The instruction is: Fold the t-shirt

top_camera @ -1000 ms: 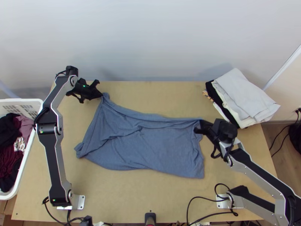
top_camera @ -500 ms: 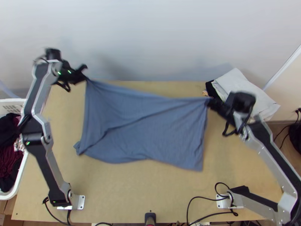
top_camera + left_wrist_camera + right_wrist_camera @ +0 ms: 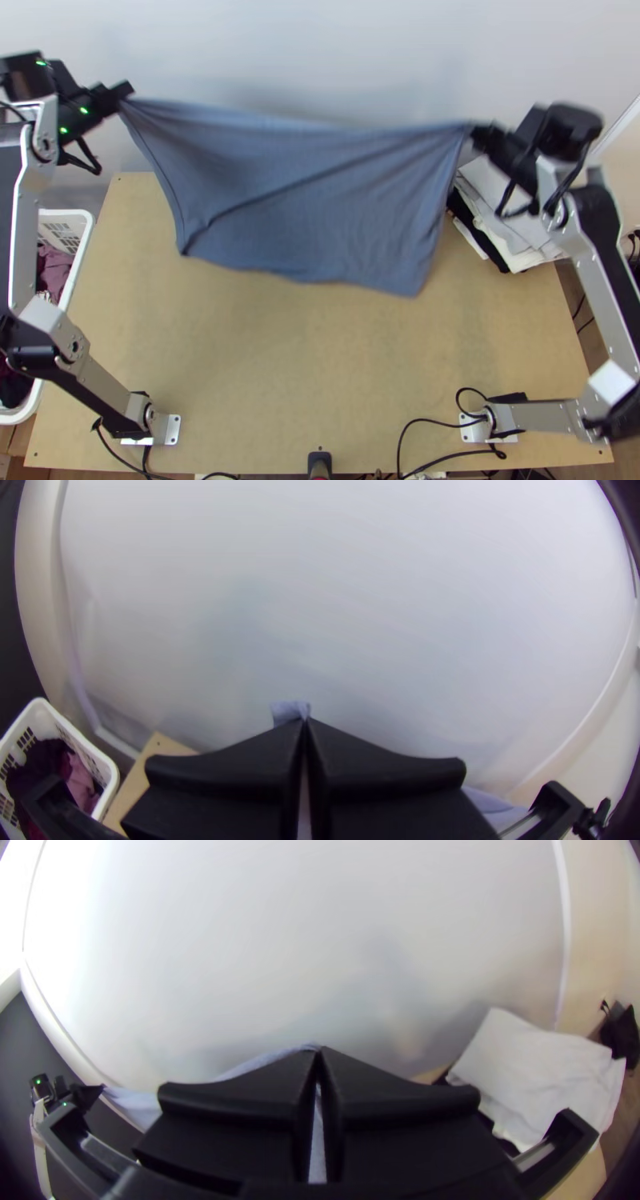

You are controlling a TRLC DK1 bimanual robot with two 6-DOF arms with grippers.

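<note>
- what's the surface like?
- a light wooden table [image 3: 304, 384], with black cables [image 3: 428, 420] looping toward five o'clock. a pale wall [image 3: 320, 48] stands behind, at twelve.
- and around it?
- a white basket [image 3: 87, 232] of clothes at nine to ten o'clock, a stack of folded cloths [image 3: 512, 216] at two, wooden floor [image 3: 580, 308] past the edge at three.
- where's the t-shirt?
- the blue t-shirt [image 3: 312, 200] is stretched wide toward twelve, a diagonal crease across it. the left gripper [image 3: 126, 94] pinches its corner at ten to eleven o'clock, the right gripper [image 3: 474, 134] the one at one. whether its lower edge touches the wood, i can't tell.
- what do the wrist views add?
- the left one gives a tuft of blue poking past closed fingertips, and dark red and pink clothes in the basket. the right one gives the stack's pale top cloth and, farther off, the left gripper at the fabric's other end.
</note>
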